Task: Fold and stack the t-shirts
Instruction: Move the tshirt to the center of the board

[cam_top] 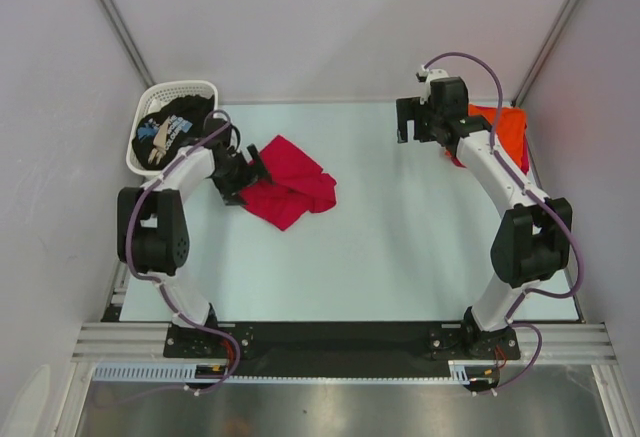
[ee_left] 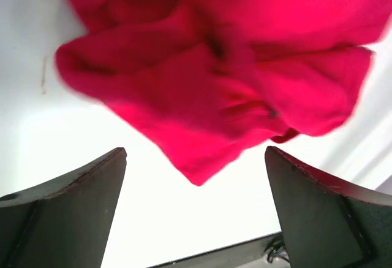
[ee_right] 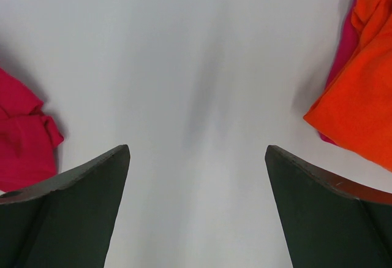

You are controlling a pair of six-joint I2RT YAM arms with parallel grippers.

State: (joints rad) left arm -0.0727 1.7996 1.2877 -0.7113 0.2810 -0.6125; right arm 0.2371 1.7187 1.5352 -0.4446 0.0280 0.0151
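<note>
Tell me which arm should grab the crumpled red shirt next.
Left. Its open fingers hang right beside the red shirt; the right arm is across the table, by the orange shirt.

White lattice basket (cam_top: 188, 85) on the pale table (cam_top: 400, 247), far-left corner; grey walls (cam_top: 320, 17) around.

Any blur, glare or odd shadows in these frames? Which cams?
Left wrist: red shirt is soft, its edges smeared, its colour nearly blown out. Right wrist: table shows grey vertical streaks; orange shirt is slightly soft. Top external: sharp, evenly lit, no hard shadows on the table.
</note>
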